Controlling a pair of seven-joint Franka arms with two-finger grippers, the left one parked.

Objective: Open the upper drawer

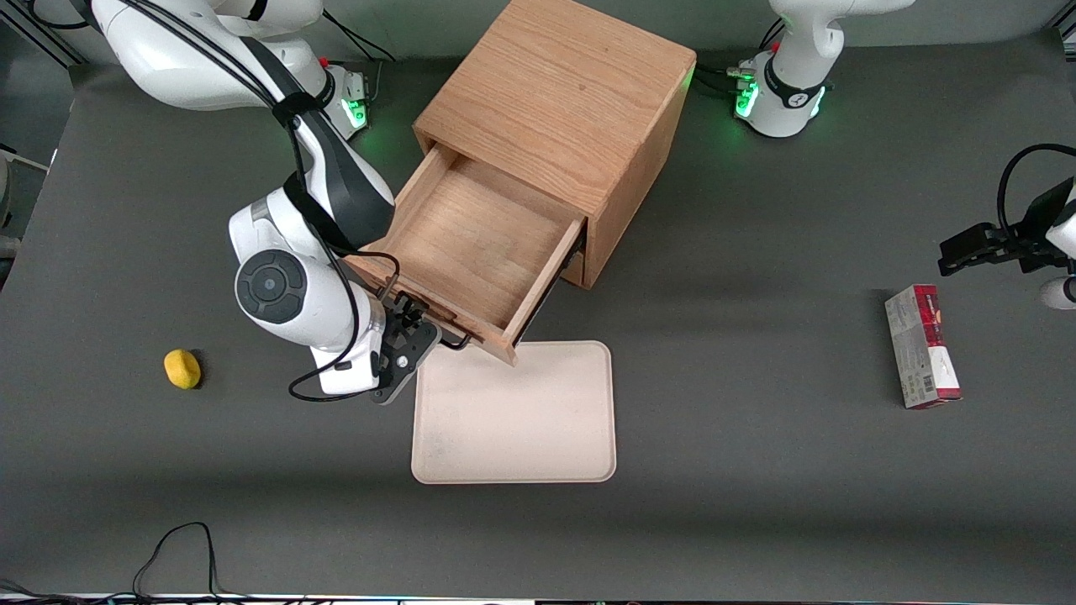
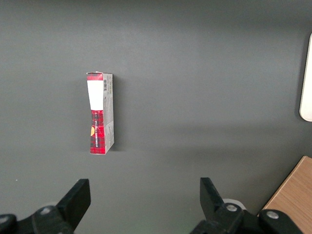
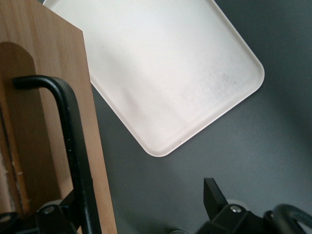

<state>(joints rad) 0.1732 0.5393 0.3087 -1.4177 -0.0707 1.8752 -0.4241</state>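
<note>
Oak drawer (image 1: 471, 244), pulled well out of the cabinet (image 1: 563, 109), looks rigid and slides on runners; its thin black handle (image 3: 73, 141) is the hold, between the tool's (image 1: 416, 329) parted fingers.

Right arm bent low, gripper (image 1: 418, 323) jaws spread wide apart.
</note>
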